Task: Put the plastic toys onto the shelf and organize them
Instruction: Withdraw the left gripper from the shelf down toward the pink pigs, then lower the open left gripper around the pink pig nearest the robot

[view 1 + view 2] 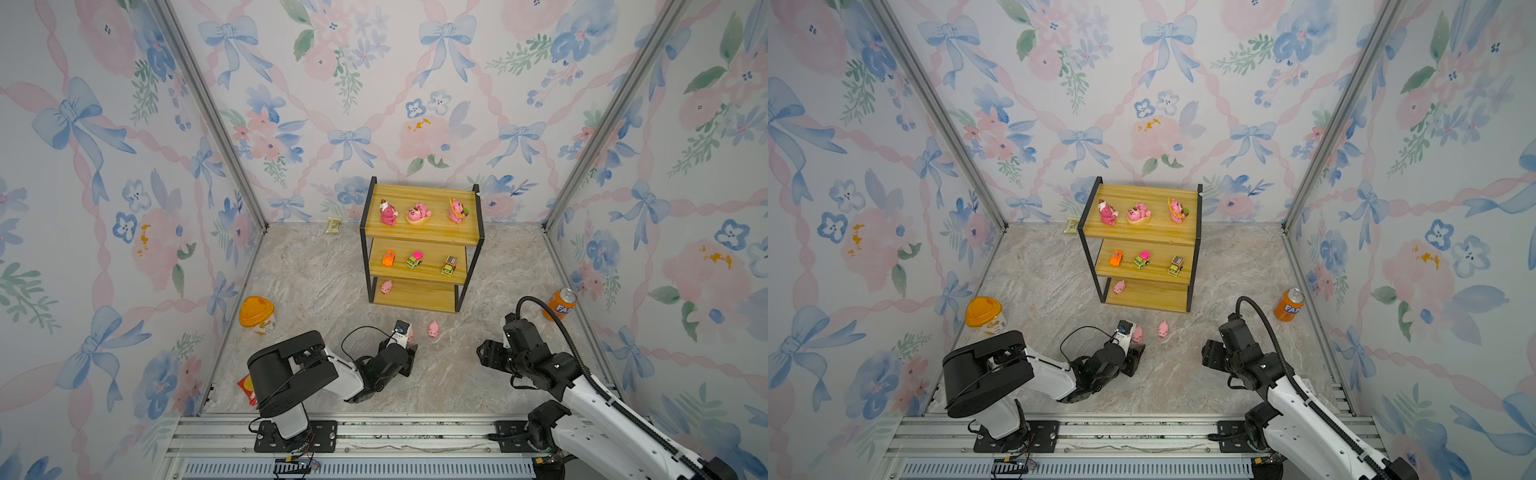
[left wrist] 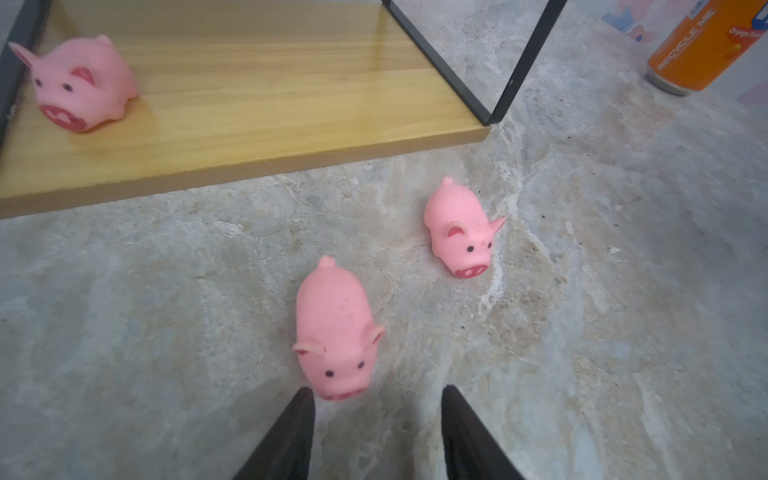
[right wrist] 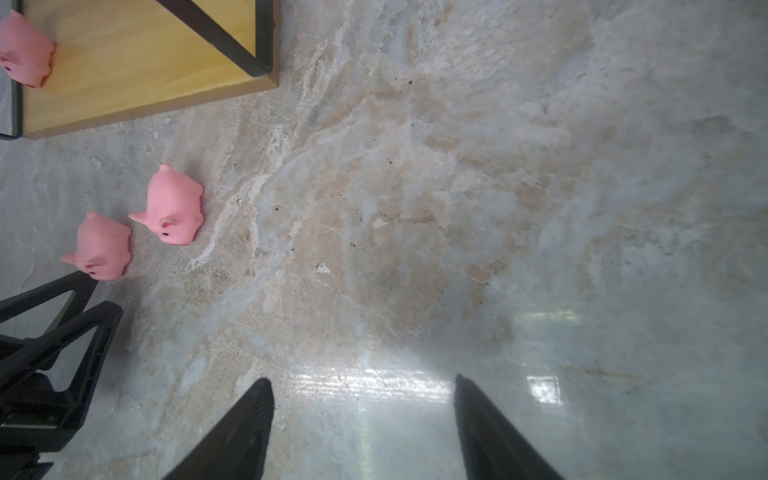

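Shelf [image 1: 419, 233] holds bears [image 1: 419, 214], cars [image 1: 414, 260], one pig [image 1: 386, 286]; two pigs [image 2: 459, 230] lie unplaced on the worktop [image 1: 332, 282]. Left gripper [image 2: 376, 390], jaws apart, seemingly empty, faces the nearer pig [image 2: 334, 328]; right gripper [image 3: 362, 378] jaws wide, empty.

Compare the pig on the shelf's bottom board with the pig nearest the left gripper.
The shelf pig sits on the bottom board; the near pig stands on the tabletop. The shelf pig is far from any gripper; the near pig's snout lies at the left gripper's open jaws. Both are pink with red snouts.
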Robot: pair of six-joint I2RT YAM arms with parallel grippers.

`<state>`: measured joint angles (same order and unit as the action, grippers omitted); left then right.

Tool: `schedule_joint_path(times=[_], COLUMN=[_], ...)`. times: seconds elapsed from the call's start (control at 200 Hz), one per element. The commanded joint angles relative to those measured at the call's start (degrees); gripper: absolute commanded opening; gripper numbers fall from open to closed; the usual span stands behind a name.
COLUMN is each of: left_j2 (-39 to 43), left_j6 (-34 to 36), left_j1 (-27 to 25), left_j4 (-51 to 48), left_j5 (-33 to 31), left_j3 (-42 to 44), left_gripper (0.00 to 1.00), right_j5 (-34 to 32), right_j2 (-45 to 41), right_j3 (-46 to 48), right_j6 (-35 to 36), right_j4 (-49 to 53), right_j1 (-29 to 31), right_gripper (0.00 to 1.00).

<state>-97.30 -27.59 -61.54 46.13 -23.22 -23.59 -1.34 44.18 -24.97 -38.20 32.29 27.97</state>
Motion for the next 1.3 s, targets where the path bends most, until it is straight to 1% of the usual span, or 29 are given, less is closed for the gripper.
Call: schedule_joint_path(times=[0.0, 0.12, 0.265, 0.39, 0.49, 0.655, 0.925, 1.045, 1.14, 1.2, 1.265, 1.295], left_j2=[-2.3, -3.2, -3.8, -4.7, -5.3, -6.2, -7.1, -8.3, -9.0, -9.1, -9.1, -9.1], left_j6=[-1.2, -1.8, -3.0, -4.6, -4.5, -3.1, -2.1, -1.0, -1.3, -1.3, -1.4, -1.4], left_j1=[-0.2, 0.1, 0.8, 2.0, 2.7, 3.5, 3.5, 3.5, 3.6, 3.7, 3.9, 4.2], left_j4=[2.3, 2.7, 2.7, 2.8, 2.9, 3.1, 3.3, 3.7, 3.7, 3.7, 3.7, 3.7], left_j5=[-0.9, -1.9, -3.3, -3.5, -3.4, -2.3, -0.5, 1.4, 1.2, 1.2, 1.0, 1.1], left_j3=[-1.7, -2.1, -1.8, -1.6, -1.9, -3.1, -4.6, -5.9, -6.2, -6.2, -6.0, -6.0], left_gripper=[0.47, 0.44, 0.44, 0.44, 0.44, 0.44, 0.44, 0.44, 0.43, 0.4, 0.34, 0.33], right_j5=[-0.9, -1.1, -1.2, -1.0, -1.0, -0.9, -0.9, -0.9, -0.8, -0.9, -0.9, -0.9], right_j2=[0.4, 0.4, 0.6, 1.2, 1.7, 1.7, 1.7, 1.8, 1.7, 1.7, 1.7, 1.7], right_j3=[-0.5, -0.3, -0.2, 0.0, 0.1, 0.0, 0.1, -0.1, -0.2, -0.2, -0.2, -0.3], right_j6=[-0.7, -0.7, -0.6, -0.6, -0.7, -0.7, -0.7, -0.5, -0.4, -0.5, -0.5, -0.4], right_j4=[-0.6, -0.4, -0.6, -1.1, -1.4, -1.6, -1.5, -1.4, -1.2, -1.3, -1.3, -1.3], right_j1=[0.7, 0.7, 0.7, 0.7, 0.7, 0.7, 0.7, 0.7, 0.7, 0.7, 0.7, 0.7], right_gripper=[0.71, 0.71, 0.71, 0.71, 0.71, 0.71, 0.71, 0.71, 0.71, 0.71, 0.71, 0.71])
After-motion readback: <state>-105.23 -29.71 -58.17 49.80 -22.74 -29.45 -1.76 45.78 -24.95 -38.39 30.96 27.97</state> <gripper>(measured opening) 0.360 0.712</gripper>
